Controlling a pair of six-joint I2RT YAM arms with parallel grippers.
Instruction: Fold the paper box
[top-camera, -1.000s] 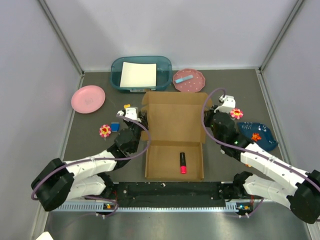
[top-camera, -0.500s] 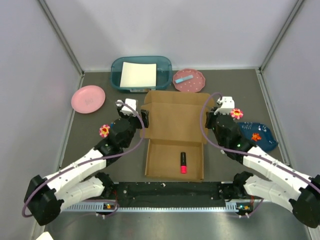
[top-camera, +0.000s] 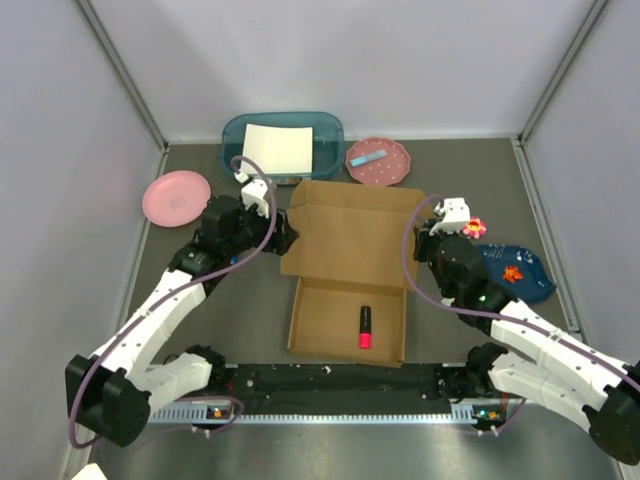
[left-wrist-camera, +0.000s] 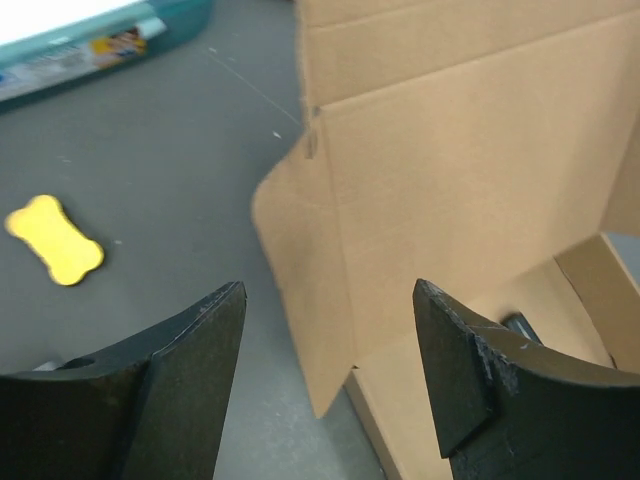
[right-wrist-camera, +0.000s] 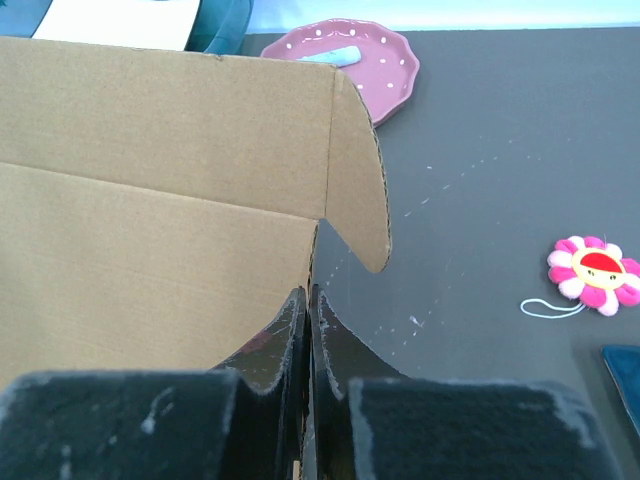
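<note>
Grip released, left side.
Our left gripper (left-wrist-camera: 330, 300) has sprung wide, empty, and turned to face the left ear (left-wrist-camera: 295, 260) of the paper box (top-camera: 350, 300), mid-table with lid (top-camera: 350, 225) reared up; our right gripper (right-wrist-camera: 308, 296) stays shut, empty, at the lid's 3 o'clock edge. We judge the ear gets tucked next.

The paper box (left-wrist-camera: 450, 180) ran off the top and right edges of the left wrist view. There the teal bin (left-wrist-camera: 185, 20) was cropped, its label too blurred to read. From the right wrist, the box hid part of the dotted pink plate (right-wrist-camera: 390, 70), and only a corner of the dark blue plate (right-wrist-camera: 625, 378) showed.
</note>
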